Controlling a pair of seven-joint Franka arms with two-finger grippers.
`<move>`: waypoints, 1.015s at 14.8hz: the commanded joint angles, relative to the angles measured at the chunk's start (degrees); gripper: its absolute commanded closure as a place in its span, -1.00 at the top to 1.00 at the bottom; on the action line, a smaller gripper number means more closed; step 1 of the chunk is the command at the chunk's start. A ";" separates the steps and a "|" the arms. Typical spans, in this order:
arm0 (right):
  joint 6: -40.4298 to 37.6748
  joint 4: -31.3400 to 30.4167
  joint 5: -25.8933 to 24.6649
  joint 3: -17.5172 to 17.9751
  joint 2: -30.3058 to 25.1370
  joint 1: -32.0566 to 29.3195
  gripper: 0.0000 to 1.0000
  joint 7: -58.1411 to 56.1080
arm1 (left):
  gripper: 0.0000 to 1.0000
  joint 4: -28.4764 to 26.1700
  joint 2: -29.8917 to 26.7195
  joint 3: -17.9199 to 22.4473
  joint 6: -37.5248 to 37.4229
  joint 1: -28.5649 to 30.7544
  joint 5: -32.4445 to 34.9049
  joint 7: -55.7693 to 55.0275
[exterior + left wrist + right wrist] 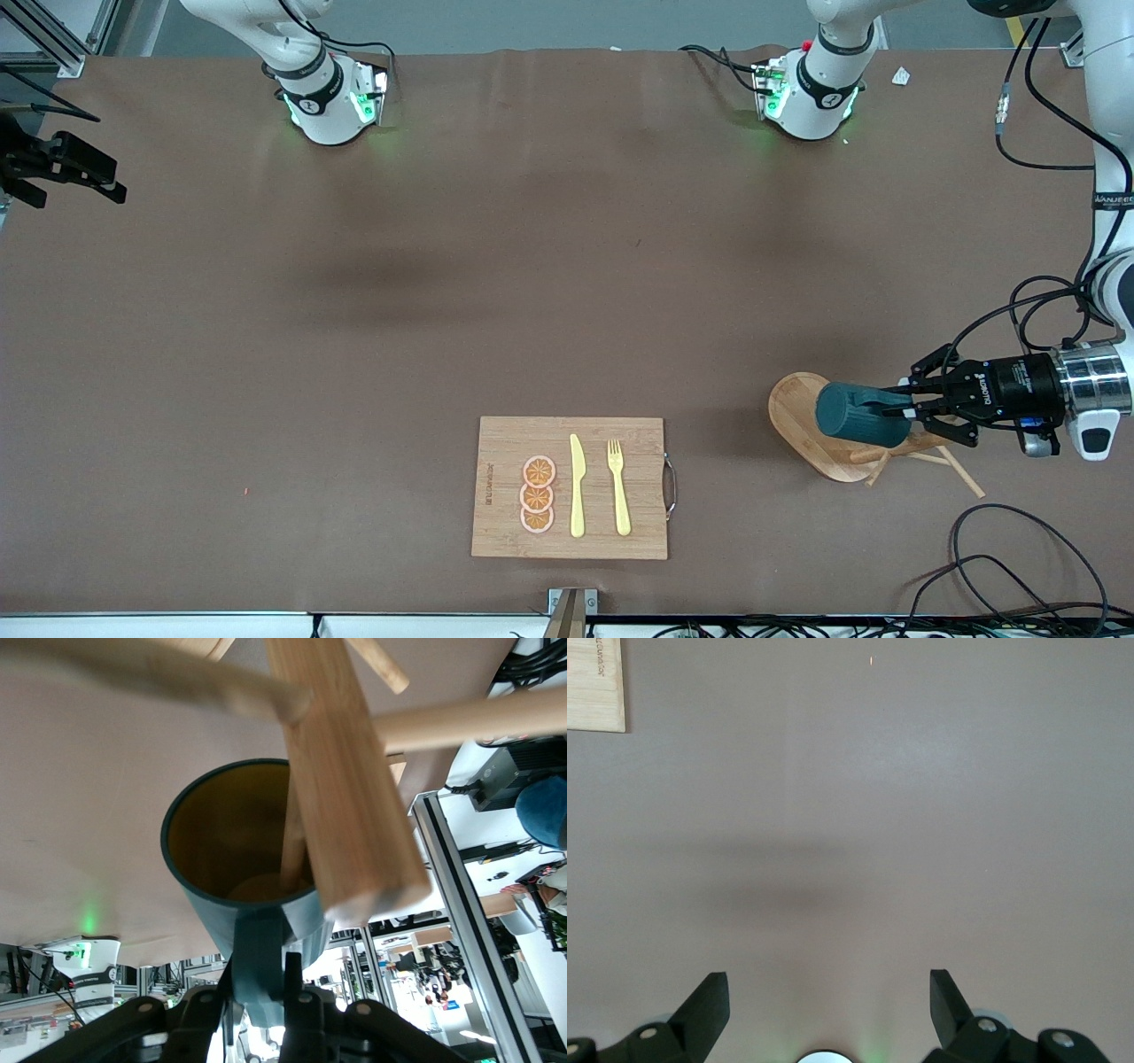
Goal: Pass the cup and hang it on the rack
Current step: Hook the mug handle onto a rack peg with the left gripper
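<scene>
Front view: left hand (917, 409) clamped on the cup (861, 415), held sideways over the rack (802, 416). Right hand (71, 168) waits over the desk (532, 266) edge.

Left wrist view: handle (259, 961) pinched; a peg (292, 846) enters the mouth. Cup looks rigid, light, chip-prone; handle suits gripping.

Right wrist view: fingers (709, 1001) spread wide, empty.

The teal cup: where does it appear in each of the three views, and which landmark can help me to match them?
Front view: the cup is held by the left gripper over the rack, toward the left arm's end of the table.
Left wrist view: the cup fills the centre, handle clamped, a peg inside its mouth.
Right wrist view: not in it.
Shared landmark: the rack's wooden post.
</scene>
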 commanded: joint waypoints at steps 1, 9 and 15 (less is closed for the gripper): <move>-0.20 -0.76 -0.20 0.80 -1.30 0.39 1.00 -0.14 | -0.99 0.82 1.20 -0.62 -0.25 1.32 -1.70 1.01; -0.81 -0.76 -0.20 0.80 -1.30 0.22 1.00 0.04 | -0.92 0.82 2.08 -0.62 -0.16 2.55 -2.23 1.45; -0.81 -0.76 -0.11 0.81 -1.30 0.31 1.00 0.04 | 0.30 0.91 2.43 -0.62 0.36 2.64 -2.23 1.45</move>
